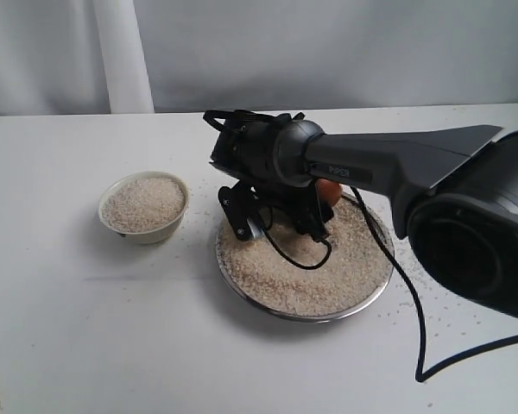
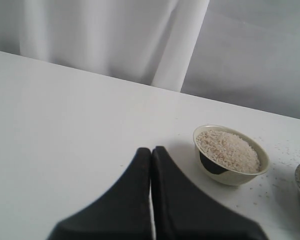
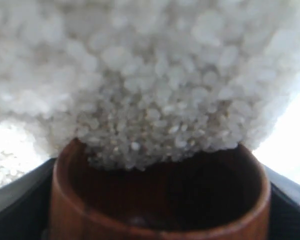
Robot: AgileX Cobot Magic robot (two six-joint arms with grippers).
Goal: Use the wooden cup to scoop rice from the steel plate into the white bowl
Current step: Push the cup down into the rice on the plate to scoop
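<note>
Wooden cup (image 3: 160, 200) in right gripper (image 3: 157, 217), mouth against rice (image 3: 150, 90); left gripper (image 2: 151, 156) clenched; arm lettering (image 1: 338, 172) reads "PIPER".

The right pincer (image 1: 281, 226) rests low on the steel plate's (image 1: 328, 316) rice (image 1: 337, 267), wooden cup (image 1: 329, 191) peeking out; the rice-filled white bowl (image 1: 147, 229) stands apart.

Shiny round steel plate (image 1: 328, 316) w/ pale rice (image 1: 315, 276) layer; reddish-brown wooden cup (image 3: 157, 220) mouth against it; cream ceramic bowl (image 1: 147, 231) beside, rice-heaped.

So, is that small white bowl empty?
No, the white bowl is filled nearly to its rim with rice.
</note>
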